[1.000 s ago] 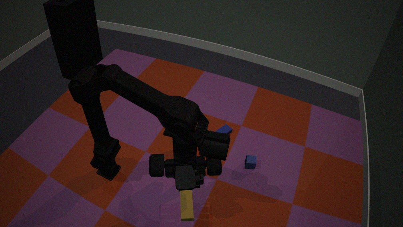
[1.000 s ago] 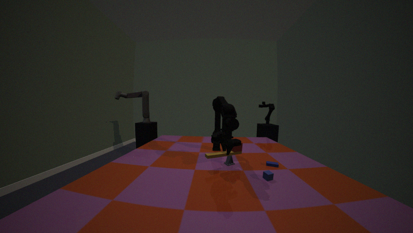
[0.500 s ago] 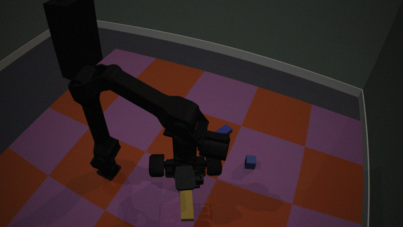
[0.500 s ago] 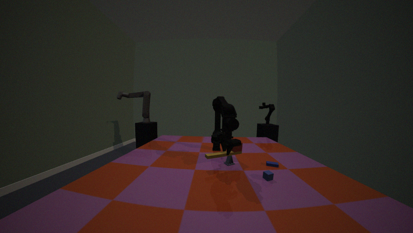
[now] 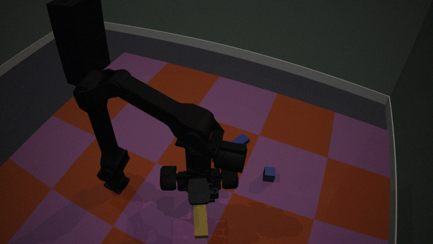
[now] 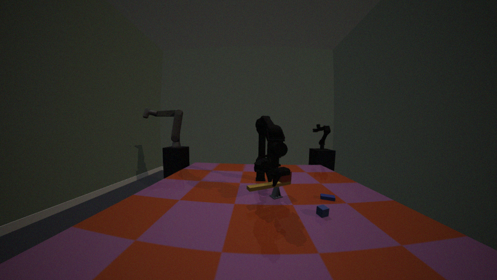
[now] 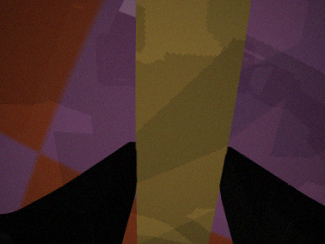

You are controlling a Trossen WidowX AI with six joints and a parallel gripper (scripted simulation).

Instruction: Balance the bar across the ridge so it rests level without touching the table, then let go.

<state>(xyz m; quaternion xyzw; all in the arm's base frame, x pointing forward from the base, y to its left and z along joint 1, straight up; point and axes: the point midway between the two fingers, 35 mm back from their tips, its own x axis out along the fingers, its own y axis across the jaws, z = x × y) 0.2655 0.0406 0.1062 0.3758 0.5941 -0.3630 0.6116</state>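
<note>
We had the jaws clamped on the bar [image 6: 267,186] over the ridge [image 6: 276,193], mid-frame — best centred and levelled before release.

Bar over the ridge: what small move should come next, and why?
Probably level the bar before opening. The claw is shut on it above the grey ridge, but the exterior view shows it slightly tilted, its left end lower and longer than the right. I would ease that low end up and nudge the bar rightward to centre it, then release. Contact with the ridge is too small to confirm.
</note>
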